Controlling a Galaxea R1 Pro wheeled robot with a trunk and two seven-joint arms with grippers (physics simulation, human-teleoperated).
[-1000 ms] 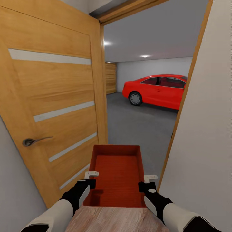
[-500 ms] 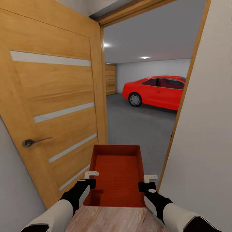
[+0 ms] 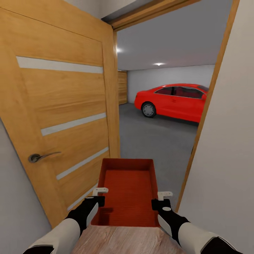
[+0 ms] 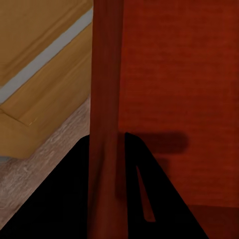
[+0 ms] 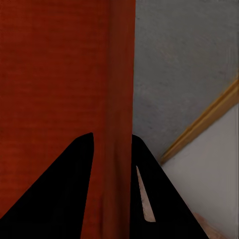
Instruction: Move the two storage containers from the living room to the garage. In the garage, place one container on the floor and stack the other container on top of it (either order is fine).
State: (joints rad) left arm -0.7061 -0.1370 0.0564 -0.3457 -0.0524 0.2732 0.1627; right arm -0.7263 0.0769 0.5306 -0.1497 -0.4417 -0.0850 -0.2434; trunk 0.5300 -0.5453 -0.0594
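Orange-red, open-topped storage container, thin-walled, ribbed flat bottom, hanging level at the garage doorway; left gripper and right gripper each clamping a side wall.

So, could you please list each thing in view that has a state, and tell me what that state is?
storage container: open-topped, empty, held off the ground by both side walls.
left gripper: shut on the container's wall.
right gripper: shut on the opposite wall.
door: swung open, handle level.
red car: parked on the garage floor, doors shut.
ceiling light: on.
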